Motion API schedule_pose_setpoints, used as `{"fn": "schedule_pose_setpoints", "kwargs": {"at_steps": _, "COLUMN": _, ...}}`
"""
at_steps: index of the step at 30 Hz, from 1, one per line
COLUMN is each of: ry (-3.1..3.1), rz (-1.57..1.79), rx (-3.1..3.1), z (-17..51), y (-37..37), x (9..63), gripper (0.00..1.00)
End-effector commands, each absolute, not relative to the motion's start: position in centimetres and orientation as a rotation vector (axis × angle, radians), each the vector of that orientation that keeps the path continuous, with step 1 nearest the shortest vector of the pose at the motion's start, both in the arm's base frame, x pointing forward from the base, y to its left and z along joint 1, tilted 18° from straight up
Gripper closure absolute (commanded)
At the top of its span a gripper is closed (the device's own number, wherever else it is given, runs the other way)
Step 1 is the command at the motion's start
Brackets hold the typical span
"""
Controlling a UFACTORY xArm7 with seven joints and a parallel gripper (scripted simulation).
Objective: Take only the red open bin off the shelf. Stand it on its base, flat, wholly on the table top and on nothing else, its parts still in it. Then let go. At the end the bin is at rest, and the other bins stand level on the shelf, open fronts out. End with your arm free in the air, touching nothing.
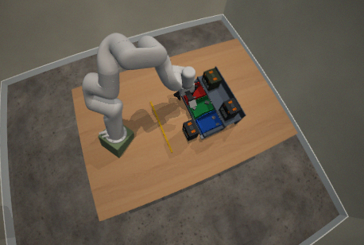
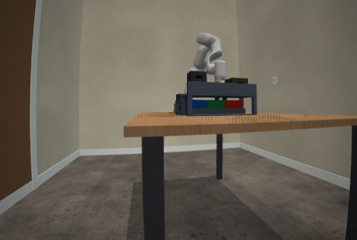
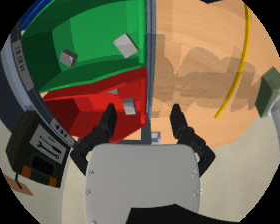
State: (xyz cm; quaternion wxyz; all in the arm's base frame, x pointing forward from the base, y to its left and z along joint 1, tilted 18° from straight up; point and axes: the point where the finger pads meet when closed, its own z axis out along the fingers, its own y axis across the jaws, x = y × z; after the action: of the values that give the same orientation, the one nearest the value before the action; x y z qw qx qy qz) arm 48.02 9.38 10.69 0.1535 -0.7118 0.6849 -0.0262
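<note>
The red bin (image 1: 199,91) (image 2: 234,104) (image 3: 91,102) stands in the end place of the lower shelf (image 2: 222,90) (image 3: 150,60), with small grey parts in it. The green bin (image 1: 203,108) (image 2: 215,104) (image 3: 93,40) stands beside it, also with grey parts, and the blue bin (image 1: 208,123) (image 2: 198,104) is beyond the green one. My gripper (image 3: 143,110) is open and empty. In the wrist view one finger is over the red bin's inside and the other over the table side, with the bin's front wall and the shelf's front rail between them. The fingertips' exact height is unclear.
Dark cases (image 1: 212,78) (image 1: 230,107) stand on the shelf's upper deck; one shows close in the wrist view (image 3: 38,150). Another dark case (image 1: 191,130) stands on the table (image 1: 131,186) (image 2: 164,128) before the blue bin. A yellow strip (image 1: 160,126) (image 3: 239,75) lies between shelf and arm base.
</note>
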Motion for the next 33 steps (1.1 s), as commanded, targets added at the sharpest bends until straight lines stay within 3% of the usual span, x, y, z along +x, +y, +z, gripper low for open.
{"fn": "schedule_pose_setpoints", "kwargs": {"at_steps": 1, "ry": 1.962, "rz": -0.077, "rx": -2.038, "z": 10.81, "y": 9.37, "x": 48.14, "gripper": 0.00}}
{"fn": "schedule_pose_setpoints", "kwargs": {"at_steps": 33, "ry": 1.962, "rz": -0.077, "rx": -2.038, "z": 11.59, "y": 9.21, "x": 47.96, "gripper": 0.00}}
